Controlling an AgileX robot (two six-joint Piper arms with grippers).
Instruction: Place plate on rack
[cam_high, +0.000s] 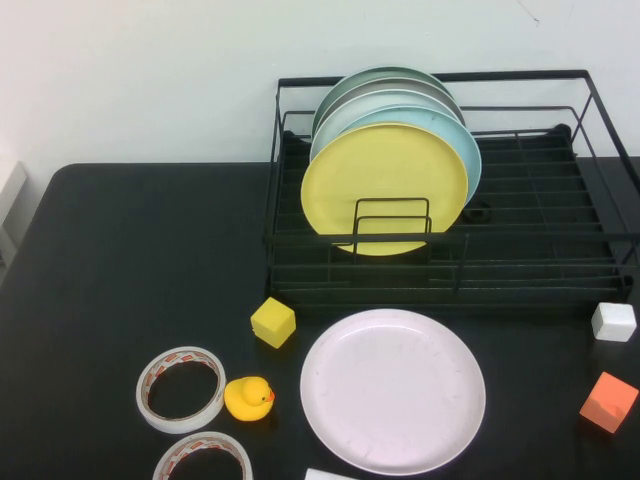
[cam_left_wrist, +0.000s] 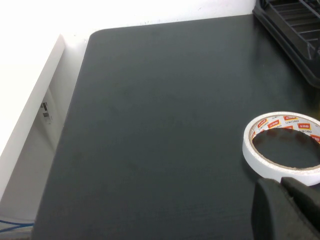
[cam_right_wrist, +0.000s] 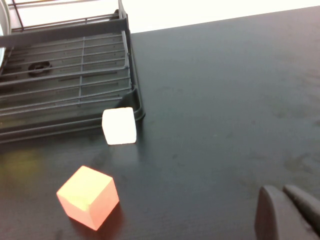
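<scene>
Plate (cam_high: 393, 390) lying flat before the rack (cam_high: 540, 245).
Left gripper (cam_left_wrist: 290, 207) hovering by tape (cam_left_wrist: 282, 145), right gripper (cam_right_wrist: 287, 212) near cubes; both are shut and empty.

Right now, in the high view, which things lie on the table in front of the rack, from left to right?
Tape roll → rubber duck → yellow cube → plate → orange cube. Neither the left hand nor the right hand shows in this view.

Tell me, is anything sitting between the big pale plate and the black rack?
Nothing visible lies between the plate and the rack, only bare table. The yellow cube sits off to the side. Inside, a yellow plate fronts a filled row. The left gripper and right gripper wait near the table's opposite ends.
</scene>
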